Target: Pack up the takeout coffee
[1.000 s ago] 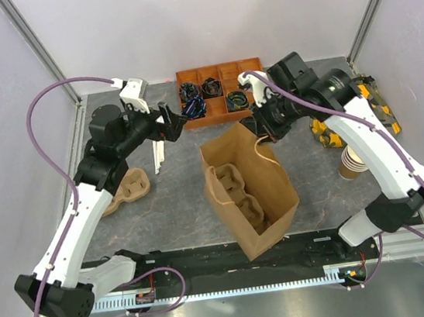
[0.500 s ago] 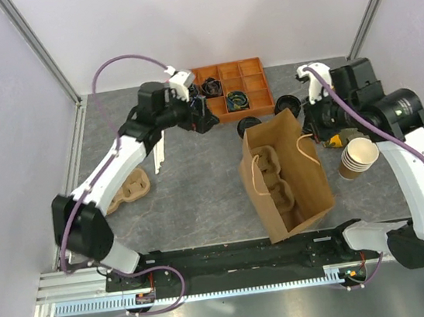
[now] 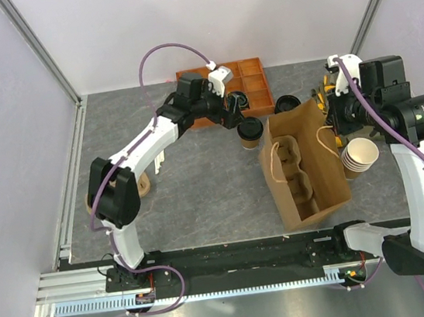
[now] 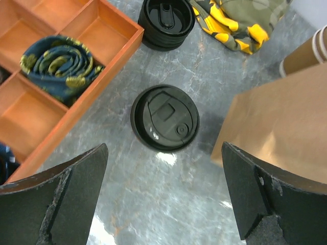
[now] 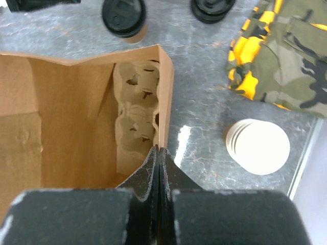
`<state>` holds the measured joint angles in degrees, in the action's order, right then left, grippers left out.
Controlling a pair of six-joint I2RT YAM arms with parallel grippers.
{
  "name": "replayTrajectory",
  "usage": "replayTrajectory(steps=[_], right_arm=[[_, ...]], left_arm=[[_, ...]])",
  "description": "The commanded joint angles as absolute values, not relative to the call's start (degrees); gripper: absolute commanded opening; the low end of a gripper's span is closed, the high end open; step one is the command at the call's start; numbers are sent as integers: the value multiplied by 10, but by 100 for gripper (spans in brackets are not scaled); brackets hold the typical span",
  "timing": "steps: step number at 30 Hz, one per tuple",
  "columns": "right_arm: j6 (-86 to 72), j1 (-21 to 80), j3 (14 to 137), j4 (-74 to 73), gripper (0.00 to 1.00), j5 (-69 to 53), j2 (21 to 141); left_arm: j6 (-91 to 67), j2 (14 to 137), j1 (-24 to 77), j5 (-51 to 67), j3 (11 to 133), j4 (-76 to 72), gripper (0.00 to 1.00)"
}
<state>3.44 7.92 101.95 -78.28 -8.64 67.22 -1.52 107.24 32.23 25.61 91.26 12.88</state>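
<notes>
On the left, our L gripper [image 4: 163, 149] hangs w/ jaws spread wide, gripping nothing, right above the takeout coffee [image 4: 164, 117]. The coffee stands upright, lid on, on the table [image 4: 153, 204], just beside the orange tray [image 4: 110, 38] and near the paper bag [image 3: 306, 163]. We judge this the approach-to-grasp step. Next we'd need to drop, get the fingers either side of the cup, close w/o crushing it, then lift it over the bag rim into the pulp carrier [image 5: 135, 109] inside. At right, our R gripper [image 5: 159, 153] is pinched on the bag's edge, propping the mouth open. No brand or legible writing; lid embossing too small to read.
</notes>
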Motion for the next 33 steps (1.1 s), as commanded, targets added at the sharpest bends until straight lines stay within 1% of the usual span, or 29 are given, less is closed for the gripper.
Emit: replayTrajectory(steps=[1,9,16,33], right_arm=[[35,57,1041,-813,0,-77,663],[31,43,1034,-810,0,-64,666],[28,41,1034,-809,0,-80,679],[29,40,1029,-809,0,-83,684]], left_arm=[[45,1109,341,240,968,121,100],[101,1160,378,218,995,132,100],[123,1189,386,208,998,124,100],[170,1210,398,201,980,104,100]])
